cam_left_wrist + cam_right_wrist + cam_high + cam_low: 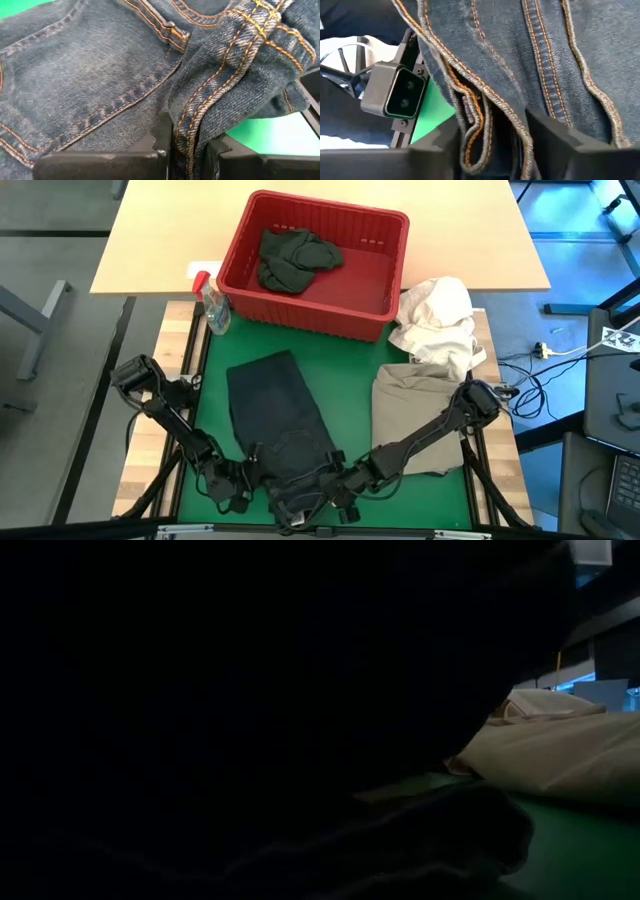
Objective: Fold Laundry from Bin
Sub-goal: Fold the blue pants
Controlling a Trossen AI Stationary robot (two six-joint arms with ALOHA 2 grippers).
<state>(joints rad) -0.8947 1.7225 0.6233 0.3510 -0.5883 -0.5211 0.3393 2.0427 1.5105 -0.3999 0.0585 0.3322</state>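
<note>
Your dark jeans (281, 420) lie flat on the green mat (352, 365), near edge, left gripper (187, 150) clamped on a seamed fold, right gripper (492, 145) closed on the waistband, khaki garment (415, 415) beside, bin (385, 228) beyond holding dark laundry (295, 258).

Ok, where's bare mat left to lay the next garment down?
Bare green mat lies between the jeans and khaki garment, below the bin. A narrow strip runs left of the jeans. The near edge, at both grippers, is crowded.
</note>
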